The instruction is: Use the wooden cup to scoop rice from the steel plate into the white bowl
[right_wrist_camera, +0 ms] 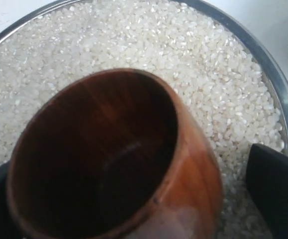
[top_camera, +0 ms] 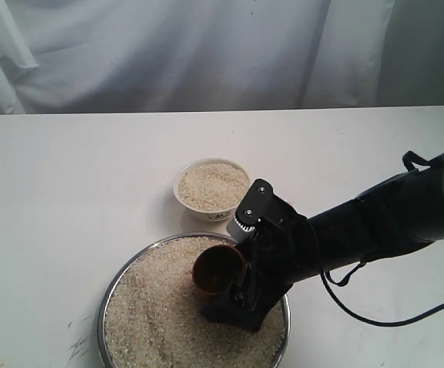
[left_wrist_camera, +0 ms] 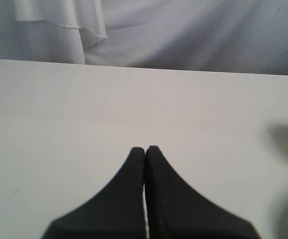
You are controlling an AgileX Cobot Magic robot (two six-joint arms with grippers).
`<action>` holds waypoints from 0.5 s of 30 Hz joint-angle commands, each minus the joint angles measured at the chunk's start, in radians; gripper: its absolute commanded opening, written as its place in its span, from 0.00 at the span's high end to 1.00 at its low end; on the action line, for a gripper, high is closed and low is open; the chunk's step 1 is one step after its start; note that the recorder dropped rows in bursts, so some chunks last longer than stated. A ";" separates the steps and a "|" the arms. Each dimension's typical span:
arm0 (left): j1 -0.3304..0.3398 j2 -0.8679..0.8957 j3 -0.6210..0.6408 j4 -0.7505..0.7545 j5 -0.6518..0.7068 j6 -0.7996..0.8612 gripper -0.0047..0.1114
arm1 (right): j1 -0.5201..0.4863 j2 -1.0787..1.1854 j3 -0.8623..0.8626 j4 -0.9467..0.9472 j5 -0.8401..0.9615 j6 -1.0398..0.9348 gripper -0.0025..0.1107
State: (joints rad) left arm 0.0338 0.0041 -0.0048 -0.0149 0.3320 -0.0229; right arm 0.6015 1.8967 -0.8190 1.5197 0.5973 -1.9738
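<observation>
Since the right hand [right_wrist_camera: 134,199] stands wide around the empty brown wooden cup [right_wrist_camera: 183,164] on pale rice [right_wrist_camera: 109,40] in the round steel plate [right_wrist_camera: 285,99], gripping likely precedes scooping.

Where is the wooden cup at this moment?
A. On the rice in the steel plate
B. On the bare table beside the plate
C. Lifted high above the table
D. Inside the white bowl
A: the wooden cup lies tilted on the rice inside the steel plate, apart from the white bowl.
</observation>
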 commanded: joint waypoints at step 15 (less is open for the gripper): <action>0.002 -0.004 0.005 0.001 -0.013 -0.001 0.96 | 0.037 0.001 0.005 0.039 -0.070 0.041 0.09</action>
State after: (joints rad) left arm 0.0338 0.0041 -0.0048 -0.0149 0.3320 -0.0229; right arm 0.6387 1.8967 -0.8190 1.5515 0.5390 -1.9440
